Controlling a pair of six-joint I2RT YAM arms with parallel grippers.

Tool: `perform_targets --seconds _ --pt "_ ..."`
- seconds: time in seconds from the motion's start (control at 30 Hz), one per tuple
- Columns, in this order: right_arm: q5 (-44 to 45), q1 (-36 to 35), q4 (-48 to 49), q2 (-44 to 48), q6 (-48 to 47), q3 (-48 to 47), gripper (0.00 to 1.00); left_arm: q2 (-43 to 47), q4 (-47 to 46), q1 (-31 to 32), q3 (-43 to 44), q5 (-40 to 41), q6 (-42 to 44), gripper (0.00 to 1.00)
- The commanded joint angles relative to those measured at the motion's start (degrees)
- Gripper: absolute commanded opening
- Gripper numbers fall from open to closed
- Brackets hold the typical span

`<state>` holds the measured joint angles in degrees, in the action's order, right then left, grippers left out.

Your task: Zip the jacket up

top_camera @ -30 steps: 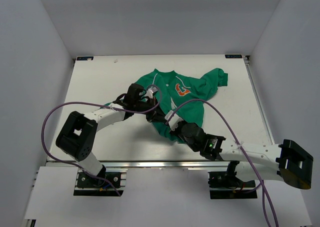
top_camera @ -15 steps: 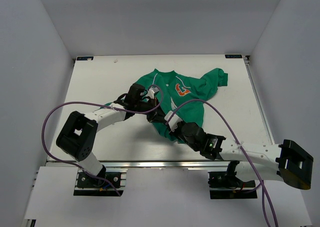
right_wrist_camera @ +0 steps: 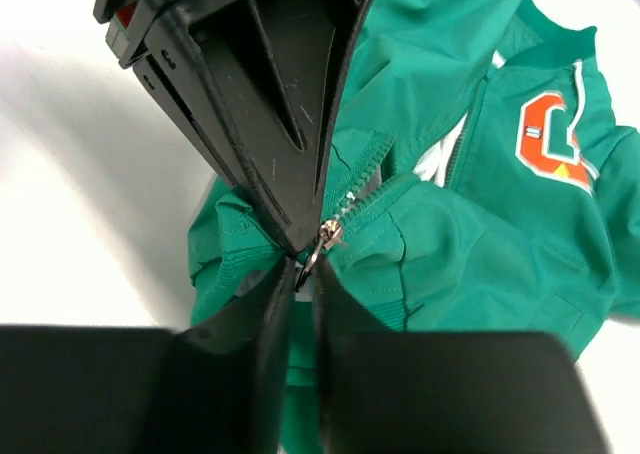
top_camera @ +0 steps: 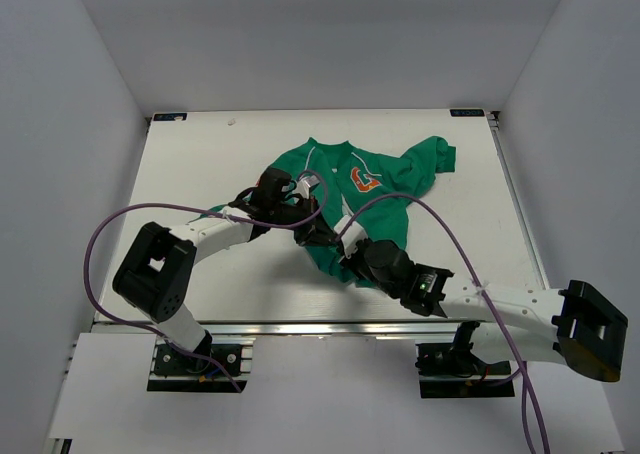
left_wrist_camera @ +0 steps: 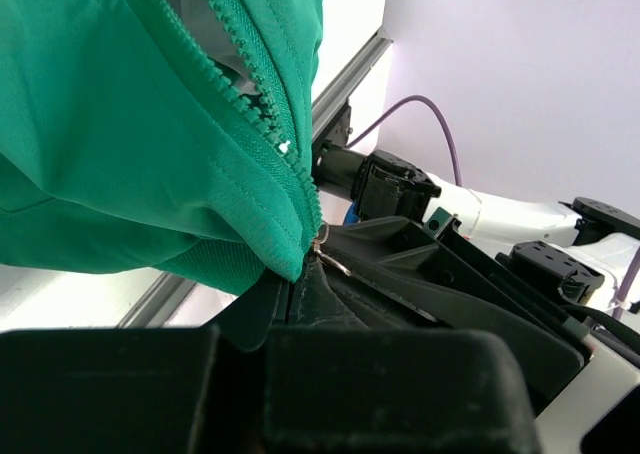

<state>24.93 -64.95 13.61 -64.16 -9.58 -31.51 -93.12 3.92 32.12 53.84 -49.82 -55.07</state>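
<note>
The green jacket [top_camera: 375, 199] lies spread on the white table, its orange logo [top_camera: 365, 180] facing up. My left gripper [top_camera: 312, 232] is shut on the bottom hem corner beside the zip; in the left wrist view [left_wrist_camera: 295, 284] the green hem [left_wrist_camera: 270, 254] runs into the closed jaws. My right gripper [top_camera: 338, 246] meets it from the near side. In the right wrist view [right_wrist_camera: 305, 274] its fingers are closed on the metal zip pull [right_wrist_camera: 322, 242] at the bottom of the zip. The zip teeth [right_wrist_camera: 365, 189] above are still parted, showing pale lining.
The table's near metal rail [top_camera: 300, 326] runs just below both arms. Purple cables [top_camera: 100, 244] loop over the arms. White walls enclose the table. The jacket's right sleeve [top_camera: 435, 159] is bunched at the far right.
The right gripper has moved only slightly. The jacket's near hem has shifted a little with it.
</note>
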Motion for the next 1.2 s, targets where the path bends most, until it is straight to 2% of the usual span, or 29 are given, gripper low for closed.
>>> perform_targets --seconds 0.0,0.13,0.43,0.57,0.73,0.87,1.17 --pt "-0.5 0.9 2.6 0.5 4.8 -2.5 0.14 1.4 -0.3 0.8 1.5 -0.4 0.9 0.0" --pt "-0.7 1.8 1.2 1.4 7.2 -2.6 0.0 1.3 0.2 0.8 1.4 0.1 1.5 0.0" --pt "-7.0 3.5 -3.0 4.5 11.6 -3.7 0.0 0.7 6.1 2.5 4.4 4.4 7.7 0.0" --pt "-6.6 4.0 -9.1 3.9 14.3 -6.9 0.0 1.4 8.6 3.7 5.5 6.9 10.6 0.0" --pt "-9.5 6.0 -18.5 4.6 17.8 -11.2 0.0 2.3 14.6 5.3 7.5 14.0 16.1 0.0" --pt "-11.2 6.4 -22.6 5.4 18.7 -13.0 0.0 3.4 14.0 6.0 7.2 13.4 17.5 0.0" --pt "-1.9 8.1 -21.3 3.5 21.5 -14.2 0.0 3.5 17.2 7.8 7.1 13.4 20.0 0.0"
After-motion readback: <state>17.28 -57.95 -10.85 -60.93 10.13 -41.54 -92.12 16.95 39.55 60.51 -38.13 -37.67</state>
